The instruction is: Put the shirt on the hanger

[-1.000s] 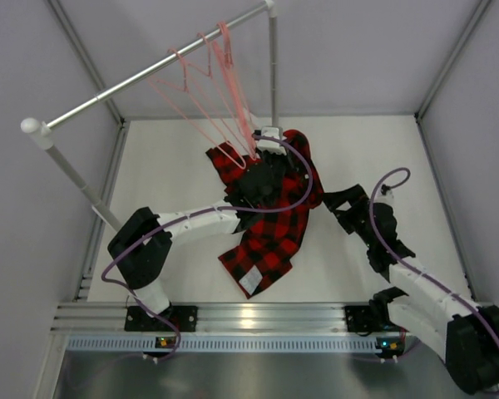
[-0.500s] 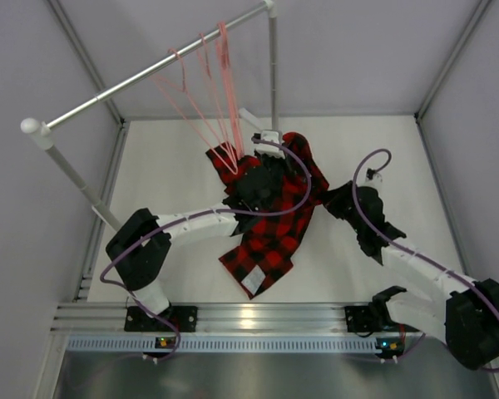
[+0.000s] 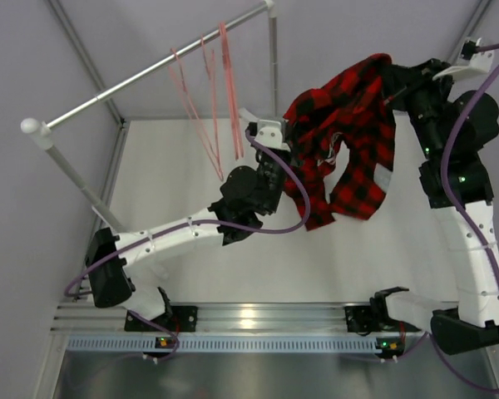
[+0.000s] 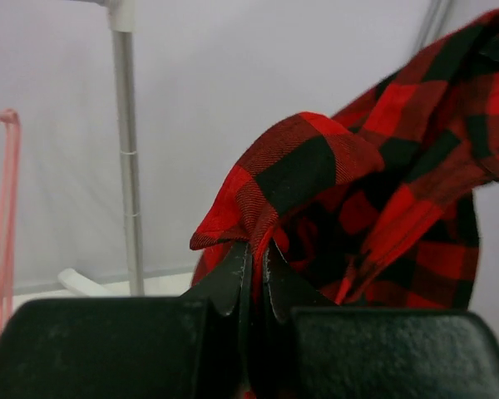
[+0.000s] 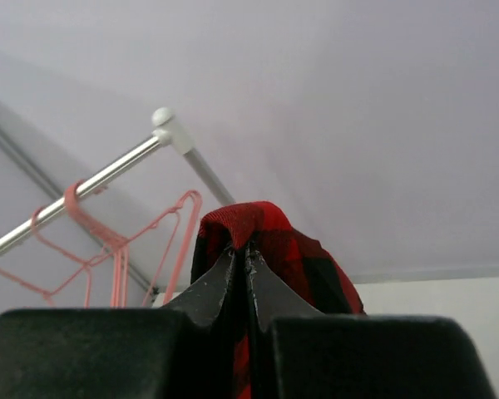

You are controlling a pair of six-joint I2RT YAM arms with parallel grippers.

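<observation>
On your left gripper (image 4: 255, 253) the jaws are pinched shut on a fold of the soft red-and-black plaid shirt (image 3: 349, 125). On your right gripper (image 5: 242, 253) the jaws clamp another bunched edge. The cloth sags between them, above the counter (image 3: 166, 174). White marks on it are too small to read. Thin pink wire hangers (image 3: 229, 91) dangle from the metal rail (image 3: 141, 73), left of the shirt.

Top view overhead, looking down; 2 wrist views close, angled upward, sharing shirt (image 3: 349, 137), rack (image 3: 150, 71).

Pale lavender walls (image 3: 358, 50) enclose a white table (image 3: 175, 191) and metal rack (image 3: 141, 75).
</observation>
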